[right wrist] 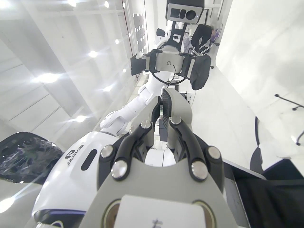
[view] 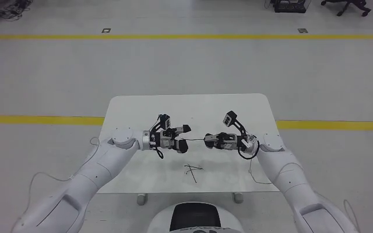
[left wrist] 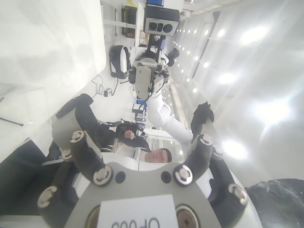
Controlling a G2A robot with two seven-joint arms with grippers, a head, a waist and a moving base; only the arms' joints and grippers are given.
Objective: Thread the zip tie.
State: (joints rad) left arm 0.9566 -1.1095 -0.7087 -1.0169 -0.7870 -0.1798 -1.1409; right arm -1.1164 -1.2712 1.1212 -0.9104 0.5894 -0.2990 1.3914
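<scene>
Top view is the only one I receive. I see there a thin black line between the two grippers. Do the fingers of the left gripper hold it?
Observer: No. In the left wrist view the left gripper has its fingers spread wide, gripping nothing.
Operator: Then which side holds it?
Observer: The right gripper. In its wrist view the fingers are pressed together, and the zip tie sticks out from their tips.
Operator: Where does the free end point?
Observer: At the left gripper's grey palm, between its open fingers; whether it touches, I cannot tell.
</scene>
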